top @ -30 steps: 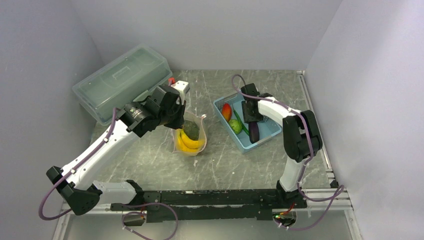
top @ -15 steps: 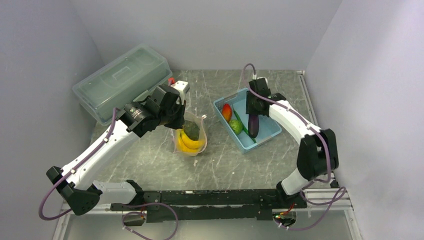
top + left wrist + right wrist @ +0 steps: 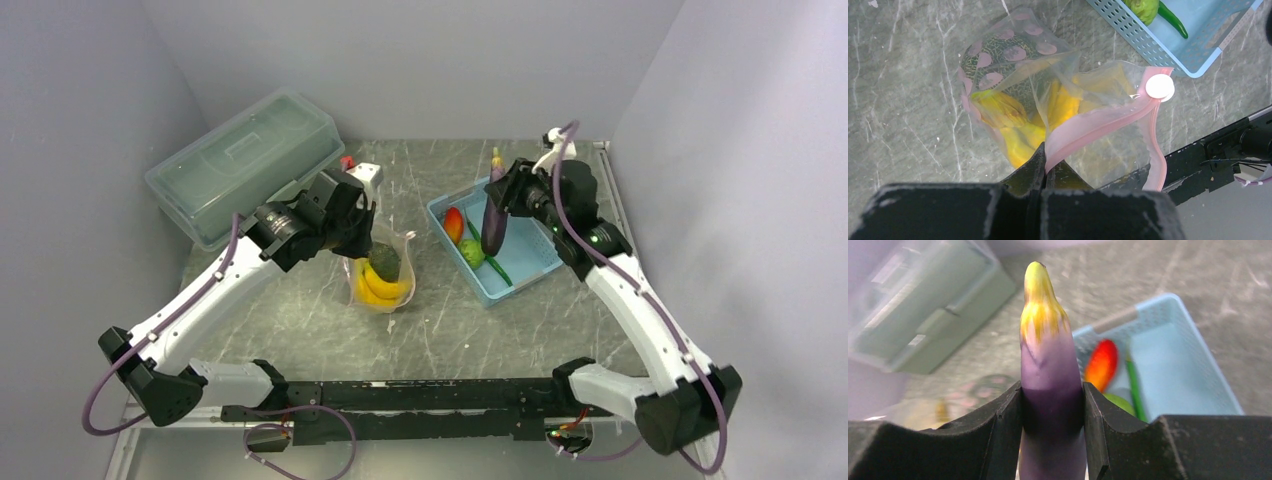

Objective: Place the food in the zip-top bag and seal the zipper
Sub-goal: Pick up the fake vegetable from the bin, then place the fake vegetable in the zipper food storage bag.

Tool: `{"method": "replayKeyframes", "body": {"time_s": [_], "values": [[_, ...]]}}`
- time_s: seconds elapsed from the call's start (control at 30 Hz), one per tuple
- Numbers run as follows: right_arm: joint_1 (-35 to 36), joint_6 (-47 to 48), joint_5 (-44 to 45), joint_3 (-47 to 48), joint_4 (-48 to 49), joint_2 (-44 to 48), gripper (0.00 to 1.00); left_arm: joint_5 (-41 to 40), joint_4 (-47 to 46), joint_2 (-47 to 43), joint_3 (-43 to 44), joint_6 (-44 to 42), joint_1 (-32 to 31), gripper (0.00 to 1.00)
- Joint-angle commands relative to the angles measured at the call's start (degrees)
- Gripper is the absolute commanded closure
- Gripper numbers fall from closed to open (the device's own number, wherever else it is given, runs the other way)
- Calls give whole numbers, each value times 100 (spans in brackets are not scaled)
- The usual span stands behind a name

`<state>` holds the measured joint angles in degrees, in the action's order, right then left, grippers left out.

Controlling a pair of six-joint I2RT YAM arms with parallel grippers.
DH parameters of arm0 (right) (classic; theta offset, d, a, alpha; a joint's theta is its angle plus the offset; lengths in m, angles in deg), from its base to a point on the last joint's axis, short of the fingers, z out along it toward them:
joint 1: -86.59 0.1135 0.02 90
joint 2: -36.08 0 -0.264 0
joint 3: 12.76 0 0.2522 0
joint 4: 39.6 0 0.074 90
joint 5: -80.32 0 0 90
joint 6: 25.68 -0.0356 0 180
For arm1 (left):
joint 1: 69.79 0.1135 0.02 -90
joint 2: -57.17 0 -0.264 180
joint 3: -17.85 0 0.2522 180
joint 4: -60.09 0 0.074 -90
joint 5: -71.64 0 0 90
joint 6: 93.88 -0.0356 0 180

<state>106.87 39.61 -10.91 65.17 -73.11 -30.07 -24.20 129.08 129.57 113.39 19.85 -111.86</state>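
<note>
The zip-top bag lies mid-table, clear with pink dots, its mouth held up. My left gripper is shut on the pink zipper edge, seen pinched at the left gripper in the wrist view. Inside are yellow bananas and a dull-green lump. My right gripper is shut on a purple eggplant with a yellow tip, held in the air over the light-blue basket. In the basket lie a red-orange piece, a green ball and a thin green pepper.
A large translucent lidded box stands at the back left. A white round slider sits at the zipper's end. A small white-and-red piece sits on my left arm's wrist. A black rail runs along the near edge.
The right arm has lifted the eggplant out of the basket and swung it upright above the basket's back edge. The left gripper keeps hold of the bag, almost unmoved.
</note>
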Motion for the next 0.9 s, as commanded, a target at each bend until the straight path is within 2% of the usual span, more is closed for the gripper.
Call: {"method": "replayKeyframes", "body": {"time_s": [0.0,0.27,0.47,0.67,0.83,0.87], "values": [[67,-513,-1109,-402,1730,748,97,68,-144,26,257,93,23,100],[402,-867,-2135,-875,3639,1162,97,72,-66,83,427,58,21,100],[1279,-272,-1911,-1111,4614,1250,97,145,37,118,511,40,21,100],[1867,27,-2280,-1303,5921,1109,97,364,107,79,597,9,23,100],[2120,270,-2724,-1298,6480,850,97,504,202,64,695,-40,22,100],[2162,311,-2852,-1311,6639,782,89,527,215,66,705,-51,23,100]]}}
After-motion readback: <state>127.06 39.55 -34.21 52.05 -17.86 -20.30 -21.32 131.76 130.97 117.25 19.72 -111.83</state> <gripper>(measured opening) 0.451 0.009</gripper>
